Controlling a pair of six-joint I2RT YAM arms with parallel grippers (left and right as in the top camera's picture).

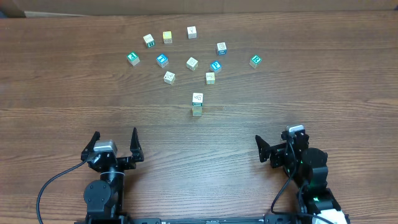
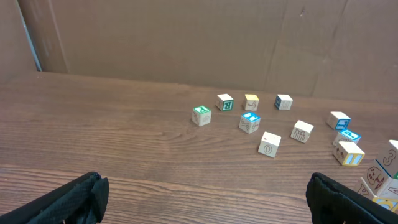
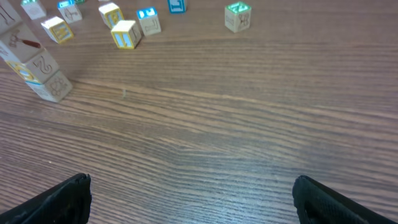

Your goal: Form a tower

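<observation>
The tower is a narrow stack of pale letter cubes standing mid-table, with a pale top face. It also shows at the right edge of the left wrist view as the tower, and at the upper left of the right wrist view as the tower, leaning in perspective. My left gripper is open near the front left, well short of the stack, nothing between its fingers. My right gripper is open at the front right, also empty, with bare wood between its fingers.
Several loose letter cubes lie scattered behind the tower, from a green-marked cube on the left to another green cube on the right. A yellow-edged cube lies closest to the stack. A brown cardboard wall backs the table.
</observation>
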